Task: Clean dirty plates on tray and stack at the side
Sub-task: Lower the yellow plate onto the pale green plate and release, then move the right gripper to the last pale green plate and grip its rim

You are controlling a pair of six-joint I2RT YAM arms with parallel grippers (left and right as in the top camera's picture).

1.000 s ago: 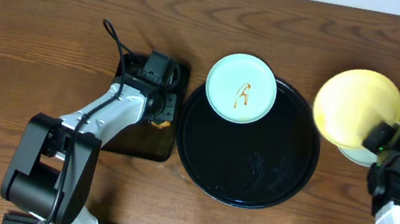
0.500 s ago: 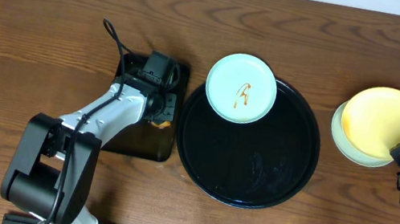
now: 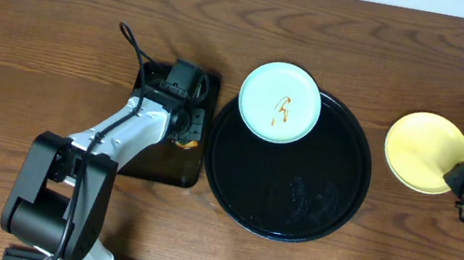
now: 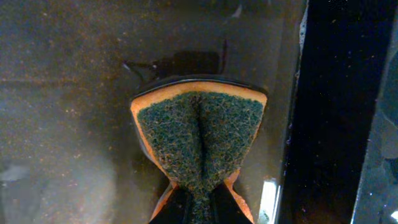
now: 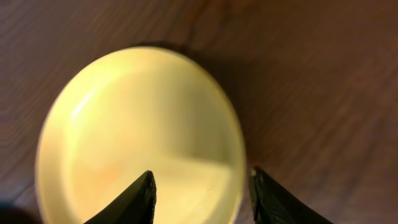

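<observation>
Lowered since the earlier view, the pale yellow plate (image 3: 425, 151) now lies level at the right of the frame, over the wooden counter (image 3: 44, 13), beside the round black tray (image 3: 288, 191) without touching it. The right gripper (image 5: 202, 177) stands open at the plate's rim. A blue-green plate (image 3: 280, 102) with an orange sauce smear overlaps the tray's upper-left rim. At left, the left gripper (image 3: 187, 130) pinches an orange-and-green sponge (image 4: 199, 134) on the rectangular black tray (image 4: 62, 93).

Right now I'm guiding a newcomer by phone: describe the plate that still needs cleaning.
Find the large round black tray mid-table. At its upper-left rim in the overhead view sits a pale blue-green plate. Unlike the plain yellow plate to the right, it bears an orange-brown squiggle.
</observation>
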